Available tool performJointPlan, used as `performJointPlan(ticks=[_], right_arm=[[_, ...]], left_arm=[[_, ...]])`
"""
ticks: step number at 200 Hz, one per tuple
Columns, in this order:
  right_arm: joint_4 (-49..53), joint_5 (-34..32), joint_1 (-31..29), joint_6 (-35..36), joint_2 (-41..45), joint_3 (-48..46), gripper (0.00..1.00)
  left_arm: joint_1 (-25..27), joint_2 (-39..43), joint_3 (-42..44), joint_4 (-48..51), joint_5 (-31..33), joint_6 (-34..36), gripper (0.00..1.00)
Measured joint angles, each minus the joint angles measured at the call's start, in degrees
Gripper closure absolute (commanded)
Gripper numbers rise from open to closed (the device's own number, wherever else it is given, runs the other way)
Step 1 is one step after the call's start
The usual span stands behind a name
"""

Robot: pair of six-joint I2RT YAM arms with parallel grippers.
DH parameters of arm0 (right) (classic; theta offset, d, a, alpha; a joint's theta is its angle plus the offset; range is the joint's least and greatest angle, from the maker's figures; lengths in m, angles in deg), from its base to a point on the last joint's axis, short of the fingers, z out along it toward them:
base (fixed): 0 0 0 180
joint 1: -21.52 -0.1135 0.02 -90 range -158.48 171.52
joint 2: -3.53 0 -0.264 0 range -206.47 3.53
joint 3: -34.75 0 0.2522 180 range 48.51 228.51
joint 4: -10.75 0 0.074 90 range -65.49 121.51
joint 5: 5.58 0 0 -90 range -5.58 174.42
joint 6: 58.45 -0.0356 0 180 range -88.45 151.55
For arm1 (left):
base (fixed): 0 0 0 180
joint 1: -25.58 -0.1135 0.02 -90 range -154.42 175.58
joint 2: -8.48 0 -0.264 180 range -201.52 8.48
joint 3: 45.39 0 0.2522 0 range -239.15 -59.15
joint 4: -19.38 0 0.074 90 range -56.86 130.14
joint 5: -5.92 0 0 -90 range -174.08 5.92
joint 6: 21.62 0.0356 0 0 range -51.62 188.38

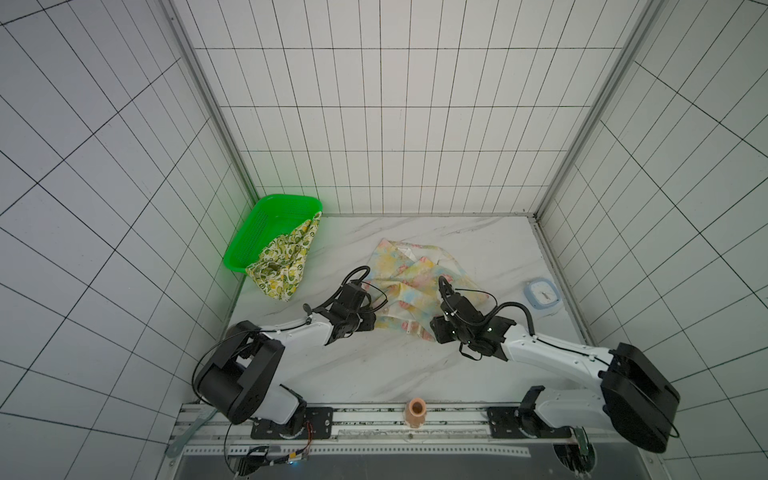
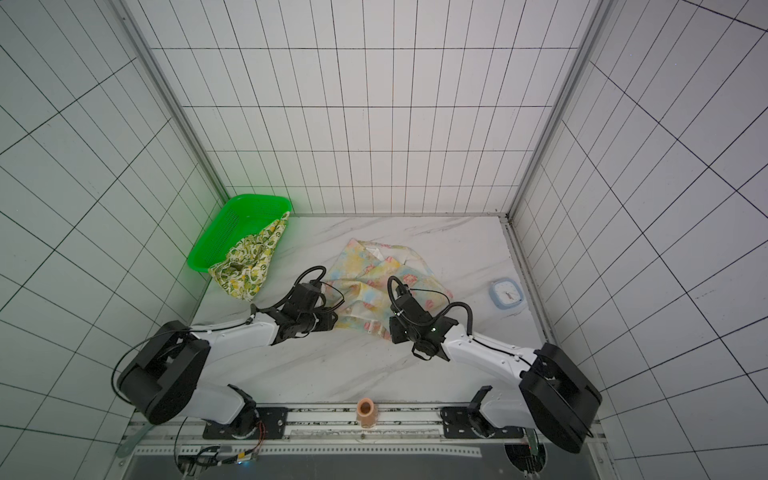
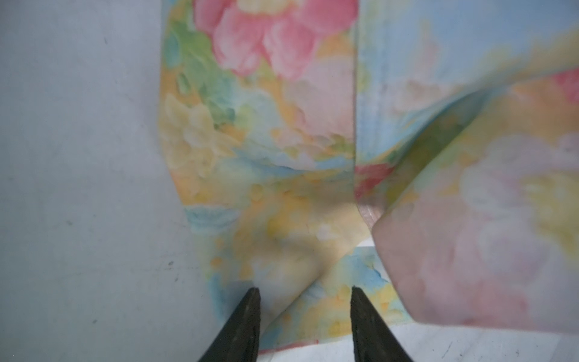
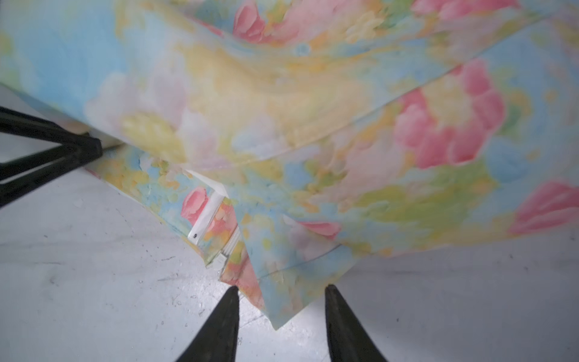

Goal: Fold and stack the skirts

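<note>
the left claw (image 3: 304,291) stands about half open in its wrist view. its dark fingers (image 3: 247,319) sit on either side of a raised crease in the floral skirt (image 3: 250,141), and the cloth runs loose between them, not pinched. the right claw (image 4: 282,291) is parted about as much. a pointed corner of the same skirt lies flat on the counter (image 4: 94,282) between its fingers (image 4: 219,326), and it grips nothing. just past that corner a white label (image 4: 203,216) and a zip end show at a folded hem.

in both top views the floral skirt (image 1: 409,270) (image 2: 370,270) lies rumpled, in overlapping layers, at the middle of the marbled counter (image 1: 374,365). the left claw is at its near-left edge and the right claw at its near-right edge.

well to the left, the lemon skirt (image 1: 286,262) (image 2: 249,262) hangs half out of the green basket (image 1: 257,224) (image 2: 232,232) in the far left corner, its lower part resting on the counter. a small pale-blue clock (image 1: 543,294) sits near the right edge, apart from the cloth.
</note>
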Motion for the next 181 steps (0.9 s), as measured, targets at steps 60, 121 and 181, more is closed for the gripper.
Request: performJointPlan(ticks=[60,121,181], right_arm=[[-3.23,0.44,-2.80,4.94,-9.22,5.35,0.52],[-6.93,-0.68,-2.80,9.73,-20.31,13.55,0.47],[-7.30,-7.61,-2.80,12.90,-24.70,16.76,0.51]], left_arm=[[0.00,0.55,0.76,-0.46,-0.17,0.02,0.53],[0.00,0.50,0.94,-1.01,-0.39,-0.28,0.53],[-0.02,0.44,1.03,-1.31,-0.59,-0.44,0.54]])
